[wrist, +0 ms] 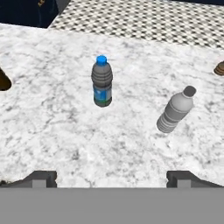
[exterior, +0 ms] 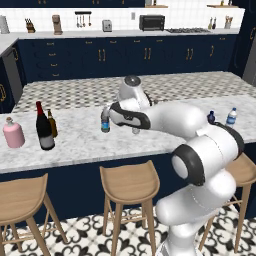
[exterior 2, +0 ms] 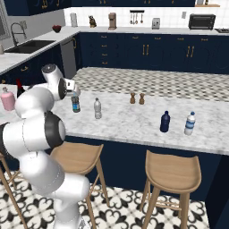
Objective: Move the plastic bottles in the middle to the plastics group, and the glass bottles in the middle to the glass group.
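Observation:
My gripper [wrist: 111, 178] is open and empty above the marble counter [wrist: 87, 140]; its fingertips [wrist: 41, 178] frame the bottom of the hand view. Ahead of it stand the two plastic bottles in the middle: a dark one with a blue cap and teal label [wrist: 102, 82] [exterior: 105, 120] [exterior 2: 75, 103] and a clear one [wrist: 176, 110] [exterior 2: 97, 108]. Both are upright and untouched. The tall wine bottle [exterior: 44, 127] stands at the left beside the brown beer bottle [exterior: 52, 124] and the pink bottle [exterior: 13, 134]. The navy bottle [exterior 2: 165, 121] and blue-label water bottle [exterior 2: 190, 124] stand at the right.
Two small brown shakers [exterior 2: 137, 98] stand behind the middle of the counter. Wooden stools [exterior: 129, 184] line the counter's near edge. A tiled strip [exterior: 150, 87] runs along the far side of the island.

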Tool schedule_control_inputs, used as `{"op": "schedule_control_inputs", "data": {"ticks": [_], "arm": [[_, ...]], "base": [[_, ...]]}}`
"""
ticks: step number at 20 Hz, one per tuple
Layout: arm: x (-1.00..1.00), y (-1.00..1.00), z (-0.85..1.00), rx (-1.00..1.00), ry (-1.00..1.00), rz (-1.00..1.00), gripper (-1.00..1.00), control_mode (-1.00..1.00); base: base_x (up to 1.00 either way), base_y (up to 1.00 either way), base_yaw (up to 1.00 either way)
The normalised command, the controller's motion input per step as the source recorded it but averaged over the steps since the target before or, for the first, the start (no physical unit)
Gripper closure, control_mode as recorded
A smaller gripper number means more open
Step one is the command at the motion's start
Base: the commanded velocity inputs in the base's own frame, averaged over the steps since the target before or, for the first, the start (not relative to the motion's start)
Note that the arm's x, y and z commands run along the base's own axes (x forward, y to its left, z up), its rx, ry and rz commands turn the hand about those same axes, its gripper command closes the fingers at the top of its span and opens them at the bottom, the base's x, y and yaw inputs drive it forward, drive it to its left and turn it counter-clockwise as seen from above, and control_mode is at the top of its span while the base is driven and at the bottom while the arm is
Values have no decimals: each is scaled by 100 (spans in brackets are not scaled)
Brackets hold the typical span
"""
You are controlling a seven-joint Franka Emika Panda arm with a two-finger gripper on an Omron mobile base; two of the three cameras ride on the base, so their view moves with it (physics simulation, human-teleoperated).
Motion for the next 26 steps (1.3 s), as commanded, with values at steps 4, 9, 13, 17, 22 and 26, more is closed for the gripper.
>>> {"op": "schedule_control_inputs", "data": {"ticks": [4, 9, 13, 17, 22, 26], "arm": [[28, 6, -8, 0, 0, 0, -100, -100], [61, 10, -4, 0, 0, 4, -100, -100], [66, 0, -36, 2, 0, 9, -100, -100], [39, 0, -27, 4, 0, 13, -100, -100], [16, 13, 0, 0, 1, 8, -100, -100], [55, 13, -3, 0, 0, 0, -100, -100]], "base": [[0, 0, 0], [0, 0, 0], [0, 0, 0], [0, 0, 0], [0, 0, 0], [0, 0, 0]]}}
